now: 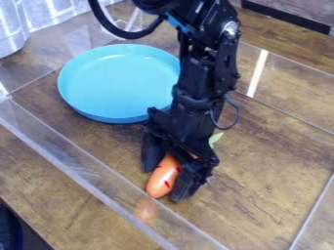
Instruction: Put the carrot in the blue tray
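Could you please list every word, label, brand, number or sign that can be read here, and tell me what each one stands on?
There is no text that I can read: no word, label, brand, number or sign shows on the blue tray, the carrot or the table.
The dark gripper and its arm show no legible marking either; any small print there would be too blurred to read.
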Motion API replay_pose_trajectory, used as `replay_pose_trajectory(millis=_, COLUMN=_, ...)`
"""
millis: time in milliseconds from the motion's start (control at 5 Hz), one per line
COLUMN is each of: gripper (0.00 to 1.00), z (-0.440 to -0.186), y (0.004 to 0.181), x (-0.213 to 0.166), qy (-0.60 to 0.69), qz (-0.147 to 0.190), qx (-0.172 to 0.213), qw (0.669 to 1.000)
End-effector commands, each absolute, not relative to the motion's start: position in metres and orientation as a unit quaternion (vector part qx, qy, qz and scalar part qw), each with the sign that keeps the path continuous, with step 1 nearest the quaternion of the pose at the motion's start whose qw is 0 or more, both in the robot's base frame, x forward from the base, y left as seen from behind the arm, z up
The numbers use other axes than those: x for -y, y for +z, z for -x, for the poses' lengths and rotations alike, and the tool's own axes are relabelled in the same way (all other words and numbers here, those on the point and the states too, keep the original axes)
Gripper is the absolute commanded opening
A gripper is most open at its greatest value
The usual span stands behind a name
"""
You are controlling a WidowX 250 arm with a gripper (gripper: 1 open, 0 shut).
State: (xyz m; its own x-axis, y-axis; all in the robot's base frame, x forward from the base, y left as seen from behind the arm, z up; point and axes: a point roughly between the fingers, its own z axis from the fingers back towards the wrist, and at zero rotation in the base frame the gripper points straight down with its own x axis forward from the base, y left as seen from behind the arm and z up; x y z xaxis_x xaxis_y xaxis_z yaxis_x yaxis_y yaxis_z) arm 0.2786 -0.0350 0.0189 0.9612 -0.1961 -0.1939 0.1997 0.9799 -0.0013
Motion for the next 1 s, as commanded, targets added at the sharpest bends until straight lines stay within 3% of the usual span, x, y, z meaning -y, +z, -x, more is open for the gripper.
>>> replay_pose_trajectory(millis=0, gripper=1.0, z=-0.2842, y=0.0262, x=0.0404, qy=-0.116, qz=-0.007, qx=-0.084, qw=0.99)
replay_pose_trajectory(millis=600, gripper=1.0, z=-0.2833, y=0.0261, x=0.0396, qy=-0.121, qz=-0.009, qx=-0.097, qw=0.988)
replay_pose_trajectory(millis=800, gripper=0.0, z=-0.2847, y=0.0259, x=0.0378, qy=-0.121, qz=-0.009, qx=-0.1, qw=0.988)
